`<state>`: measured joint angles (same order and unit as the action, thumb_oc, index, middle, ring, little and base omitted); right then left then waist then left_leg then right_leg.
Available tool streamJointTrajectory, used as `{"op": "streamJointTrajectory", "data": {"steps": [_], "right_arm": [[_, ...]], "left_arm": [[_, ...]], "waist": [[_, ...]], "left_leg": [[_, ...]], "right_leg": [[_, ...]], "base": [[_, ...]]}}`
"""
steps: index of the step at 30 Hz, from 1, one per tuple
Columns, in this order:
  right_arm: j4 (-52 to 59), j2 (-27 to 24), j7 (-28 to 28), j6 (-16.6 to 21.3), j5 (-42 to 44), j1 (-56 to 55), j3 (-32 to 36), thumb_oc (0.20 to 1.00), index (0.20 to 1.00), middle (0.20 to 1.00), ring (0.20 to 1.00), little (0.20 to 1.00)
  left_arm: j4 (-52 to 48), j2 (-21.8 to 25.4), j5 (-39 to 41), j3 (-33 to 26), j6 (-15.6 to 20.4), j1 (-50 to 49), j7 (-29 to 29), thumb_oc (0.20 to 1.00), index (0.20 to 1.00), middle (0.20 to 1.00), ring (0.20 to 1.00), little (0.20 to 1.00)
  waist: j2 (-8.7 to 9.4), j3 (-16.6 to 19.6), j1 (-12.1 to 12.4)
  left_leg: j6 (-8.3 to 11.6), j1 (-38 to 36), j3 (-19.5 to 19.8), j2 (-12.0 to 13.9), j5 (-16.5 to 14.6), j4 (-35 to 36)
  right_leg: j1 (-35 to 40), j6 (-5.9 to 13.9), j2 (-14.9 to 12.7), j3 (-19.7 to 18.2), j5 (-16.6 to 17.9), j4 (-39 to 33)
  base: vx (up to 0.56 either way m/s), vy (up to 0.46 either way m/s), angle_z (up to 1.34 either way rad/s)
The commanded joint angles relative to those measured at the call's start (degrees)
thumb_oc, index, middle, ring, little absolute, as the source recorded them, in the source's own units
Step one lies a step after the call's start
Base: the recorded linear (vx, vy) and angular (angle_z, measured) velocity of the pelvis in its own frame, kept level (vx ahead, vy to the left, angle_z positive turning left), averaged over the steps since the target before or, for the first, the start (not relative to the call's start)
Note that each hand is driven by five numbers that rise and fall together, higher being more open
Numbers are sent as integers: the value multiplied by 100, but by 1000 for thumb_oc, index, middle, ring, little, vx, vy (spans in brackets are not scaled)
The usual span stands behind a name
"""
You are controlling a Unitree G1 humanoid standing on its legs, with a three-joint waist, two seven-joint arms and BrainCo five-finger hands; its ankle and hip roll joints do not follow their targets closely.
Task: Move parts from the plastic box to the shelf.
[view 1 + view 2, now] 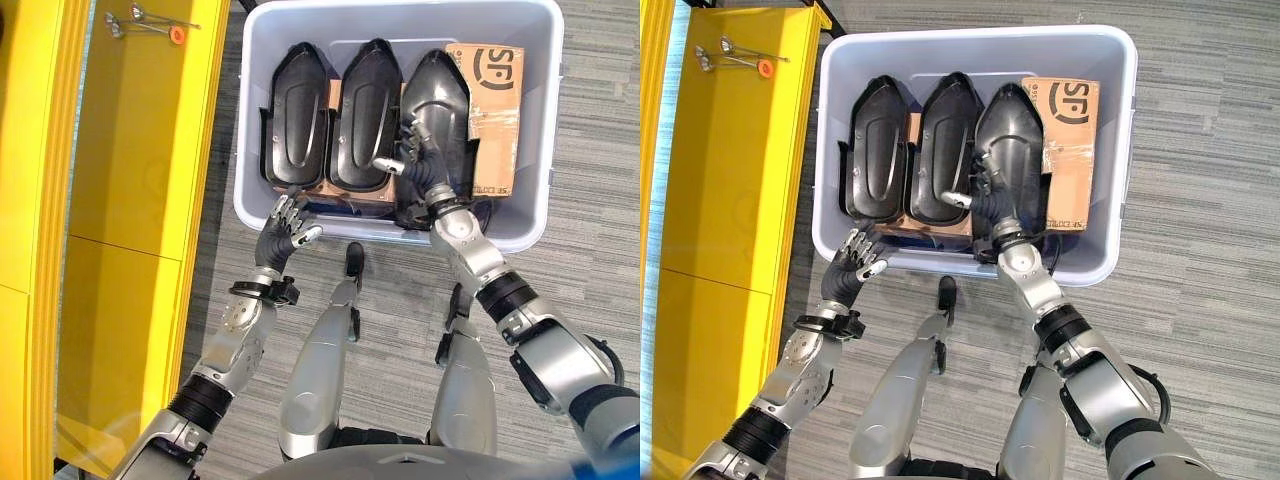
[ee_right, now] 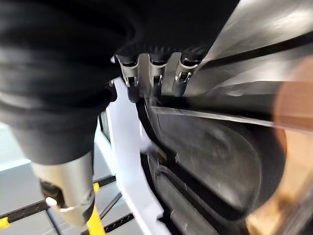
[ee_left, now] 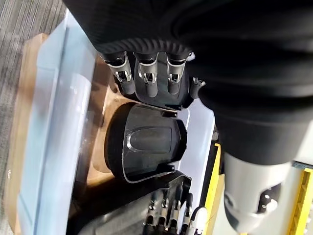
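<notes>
The black parts are standing three abreast inside the plastic box (image 1: 250,190), each a long moulded shell with its rounded nose pointing toward twelve o'clock, away from the robot. The right hand (image 1: 420,150) is lying on the rightmost part (image 1: 437,95), its fingers spread over the lower half of the shell with the thumb sticking out toward nine o'clock; it looks to me like an open hand on that part, not a grip being taken. The right wrist view is showing dark fingertips (image 2: 154,81) pressing against the shell's glossy edge.

The left hand (image 1: 287,228) is hovering at the box's near rim, at about seven o'clock from the right hand, with fingers loosely bent and grasping nothing. The leftmost part (image 1: 297,115) is sitting at twelve o'clock from it, and the middle part (image 1: 366,110) is between the two hands.

Going outward, a cardboard box (image 1: 487,110) is crowding the rightmost part at three o'clock, so I judge the only free way out is straight up through the box's open top. The yellow shelf (image 1: 130,200) is running along nine o'clock, just beside the box. Its surface is mostly bare, with only a few small metal tools and an orange piece (image 1: 150,22) far off toward eleven o'clock.
</notes>
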<state>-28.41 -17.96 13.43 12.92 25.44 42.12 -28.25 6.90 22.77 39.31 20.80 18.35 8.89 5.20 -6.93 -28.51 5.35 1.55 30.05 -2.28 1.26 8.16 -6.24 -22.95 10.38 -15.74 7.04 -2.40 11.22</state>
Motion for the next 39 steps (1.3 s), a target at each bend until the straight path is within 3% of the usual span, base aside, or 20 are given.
{"op": "streamJointTrajectory", "data": {"steps": [1, 11, 21, 28, 30, 39], "right_arm": [[572, 169, -163, 345, -307, -25, 64, 1000, 1000, 1000, 1000, 1000], [2656, -55, 166, 841, -621, -388, 675, 1000, 1000, 1000, 1000, 1000], [3985, -182, 461, 1116, -1029, -835, 1033, 1000, 1000, 1000, 1000, 1000], [3898, -222, 1142, 869, -2072, -1067, 1121, 1000, 1000, 1000, 1000, 1000], [3694, -261, 1455, 633, -2665, -1094, 1172, 1000, 1000, 1000, 1000, 1000], [2607, -171, 2400, 73, -3346, -1037, 1545, 1000, 1000, 1000, 1000, 1000]], "left_arm": [[-428, 79, -82, -318, 270, -142, 67, 1000, 1000, 1000, 1000, 1000], [-556, 113, -153, -448, 244, -298, 133, 1000, 1000, 1000, 1000, 1000], [-666, 162, -232, -483, 239, -416, 257, 1000, 1000, 1000, 1000, 1000], [-709, 184, -316, -493, 287, -487, 370, 1000, 1000, 1000, 1000, 1000], [-753, 179, -376, -499, 316, -467, 455, 1000, 1000, 1000, 1000, 1000], [-715, 152, -466, -452, 365, -379, 725, 1000, 1000, 1000, 1000, 1000]], "waist": [[262, 109, 24], [379, 92, -97], [469, 96, -272], [485, 95, -351], [487, 84, -365], [486, 47, -384]], "left_leg": [[161, 252, -114, 236, -785, -886], [149, 234, -166, 260, -798, -873], [168, 223, -186, 299, -783, -846], [173, 236, -196, 317, -783, -851], [172, 252, -195, 318, -780, -845], [160, 305, -188, 318, -785, -865]], "right_leg": [[95, -205, -104, -66, 417, -168], [63, -177, -96, -121, 443, -171], [24, -167, -61, -171, 456, -168], [-3, -172, -44, -191, 452, -156], [-27, -174, -26, -202, 448, -143], [-107, -179, 7, -210, 438, -82]], "base": [[-5, -4, 3], [-5, 4, 0], [-9, 10, -5], [0, 0, 0], [0, 0, 0], [0, 0, 0]]}}
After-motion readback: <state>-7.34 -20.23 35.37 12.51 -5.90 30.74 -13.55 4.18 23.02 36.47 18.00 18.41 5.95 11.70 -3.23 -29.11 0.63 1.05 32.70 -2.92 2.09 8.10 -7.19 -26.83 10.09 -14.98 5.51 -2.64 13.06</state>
